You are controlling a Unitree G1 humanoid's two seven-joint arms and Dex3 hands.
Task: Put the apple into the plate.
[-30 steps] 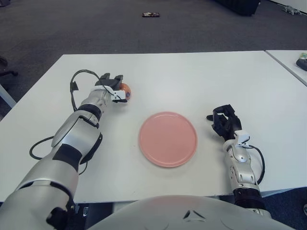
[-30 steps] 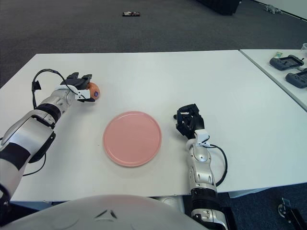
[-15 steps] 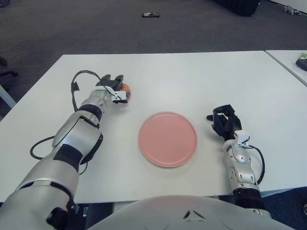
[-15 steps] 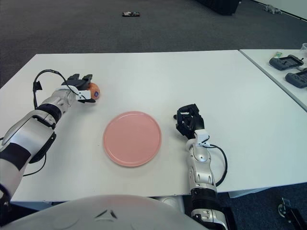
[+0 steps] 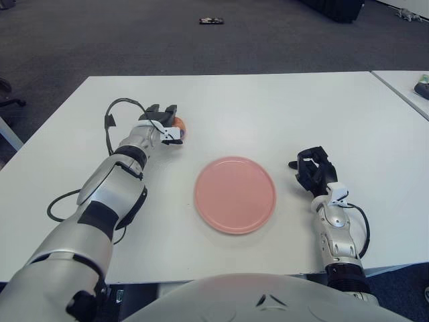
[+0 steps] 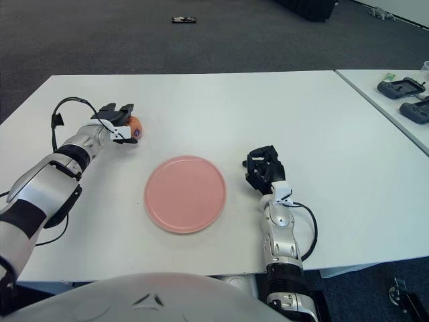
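Fingers of left hand [image 5: 161,125] spread open beside apple [image 5: 177,124], shifted slightly to the right, plate [image 5: 234,194] still unfilled; right hand [image 5: 315,171] curled beside plate.

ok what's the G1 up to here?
It's working on getting the apple into the pink plate. The left hand is at the apple on the far-left part of the white table, fingers spread open beside it; whether it has left the surface is unclear. The plate sits bare in the middle, off to the apple's right and nearer the robot. The right hand shows to the right of the plate, fingers curled, holding nothing.
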